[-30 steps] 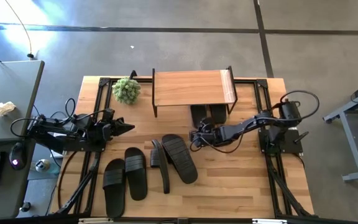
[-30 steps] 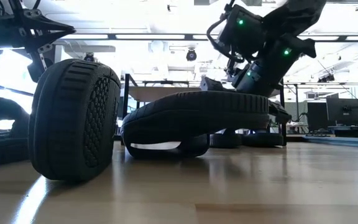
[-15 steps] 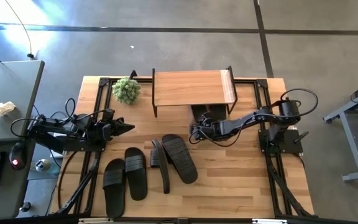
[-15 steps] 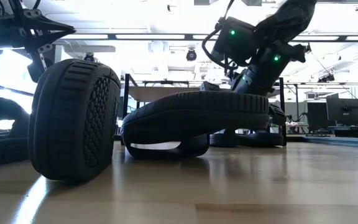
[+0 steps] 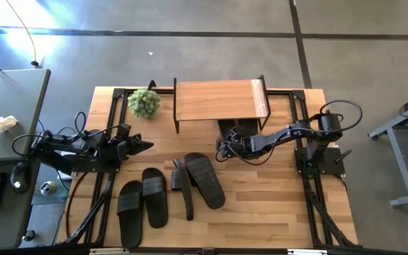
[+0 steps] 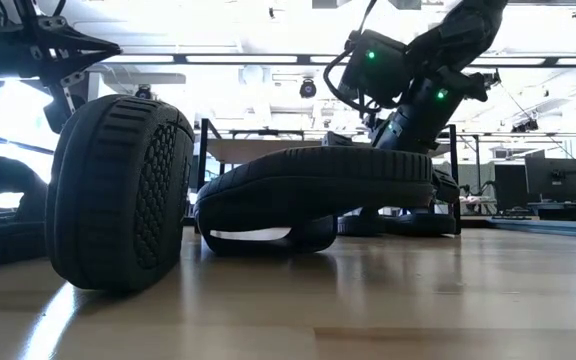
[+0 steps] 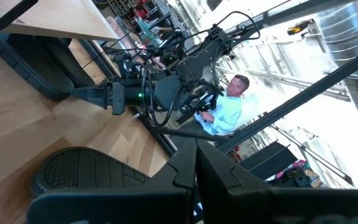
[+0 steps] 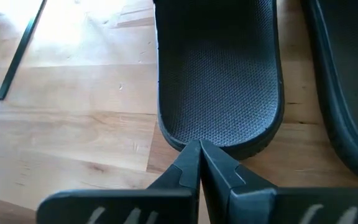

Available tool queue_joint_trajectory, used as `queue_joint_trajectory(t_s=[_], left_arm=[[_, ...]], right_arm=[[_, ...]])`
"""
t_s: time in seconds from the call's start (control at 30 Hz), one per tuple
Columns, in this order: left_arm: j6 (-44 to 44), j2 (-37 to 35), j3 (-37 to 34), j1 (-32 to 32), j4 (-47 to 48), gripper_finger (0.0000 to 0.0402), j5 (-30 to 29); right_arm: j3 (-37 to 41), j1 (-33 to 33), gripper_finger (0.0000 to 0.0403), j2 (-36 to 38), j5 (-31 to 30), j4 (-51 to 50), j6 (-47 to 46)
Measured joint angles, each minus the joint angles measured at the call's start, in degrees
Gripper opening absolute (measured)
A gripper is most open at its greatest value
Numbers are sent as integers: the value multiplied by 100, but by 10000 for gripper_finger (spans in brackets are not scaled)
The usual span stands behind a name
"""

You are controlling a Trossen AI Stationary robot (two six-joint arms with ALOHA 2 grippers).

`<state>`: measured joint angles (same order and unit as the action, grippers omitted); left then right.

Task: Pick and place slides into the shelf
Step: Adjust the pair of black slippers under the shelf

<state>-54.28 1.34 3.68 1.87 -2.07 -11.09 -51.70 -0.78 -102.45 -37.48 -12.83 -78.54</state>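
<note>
Right gripper (image 5: 221,150) is reaching low over the table with its two fingers pressed together, holding nothing. In the right wrist view its tips (image 8: 199,149) are sitting right at the rounded end of a slide (image 8: 219,74) that lies flat with its textured footbed up, long axis running straight away from the gripper. A second slide (image 8: 347,81) is lying beside it, parallel. From above, this pair (image 5: 236,130) is sitting partly under the shelf (image 5: 218,100), long axes pointing from the table's middle toward the shelf. The shelf is standing at the far edge of the table (image 5: 275,205), its plank top running across, with a small green plant (image 5: 144,103) just beside it.

Four more slides are lying nearer the front edge. One (image 5: 205,180) is lying flat and angled, next to one standing on its side edge (image 5: 187,188). Two others (image 5: 143,205) are lying flat side by side, long axes running roughly front to back.

Left gripper (image 5: 146,146) is waiting at the table's left side, fingers together and empty, pointing toward the middle.
</note>
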Motion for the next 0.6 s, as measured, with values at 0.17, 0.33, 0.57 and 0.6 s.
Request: queue_joint_trajectory(t_s=[0.17,0.33,0.57,0.6], left_arm=[[-12,2,0,1,191,1,0],[-17,2,0,1,265,1,9],[-20,2,0,0,267,1,93],[-21,2,0,2,267,1,118]], right_arm=[[2,-110,0,129,-176,-10,148],[4,-346,0,532,-129,-151,431],[2,-639,0,1280,480,-1658,623],[2,-685,0,1362,494,-2151,395]])
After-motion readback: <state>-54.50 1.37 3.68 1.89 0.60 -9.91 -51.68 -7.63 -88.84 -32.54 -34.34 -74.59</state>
